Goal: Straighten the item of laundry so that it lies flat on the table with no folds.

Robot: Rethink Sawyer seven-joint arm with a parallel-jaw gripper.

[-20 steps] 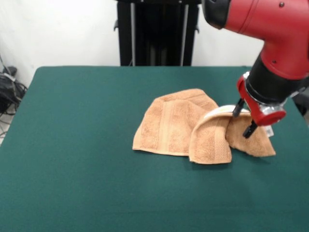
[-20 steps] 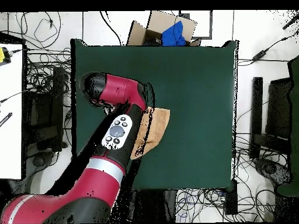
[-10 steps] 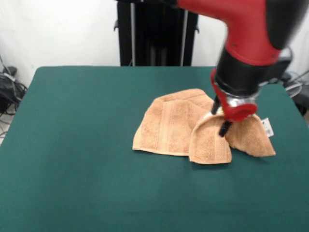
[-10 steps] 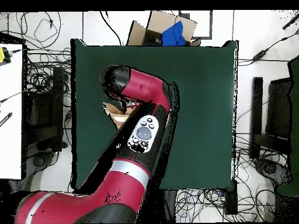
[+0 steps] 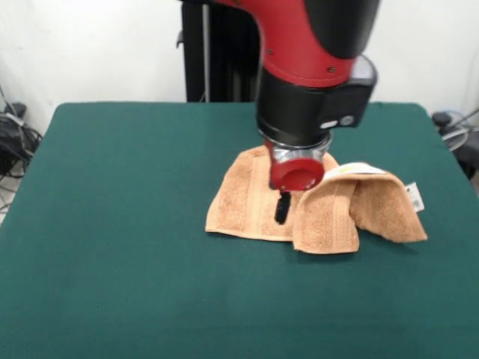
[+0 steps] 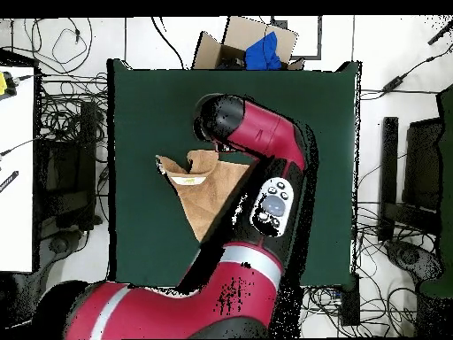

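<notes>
The item of laundry is a peach-orange towel lying crumpled right of the table's middle. Its right part is folded over into two humps, with a pale band along the ridge and a white tag at the far right end. My gripper hangs over the towel's middle, just left of the folded hump, well above the cloth and holding none of it. In the overhead view the arm's head hides the gripper, and the towel shows beside the arm on the green table.
A black pedestal column stands behind the table's far edge. In the overhead view a cardboard box with a blue thing in it sits just off one table edge, and cables cover the floor all round.
The arm has swung leftward in the front view, from the towel's right end to over its middle. The towel keeps the same folded shape.
</notes>
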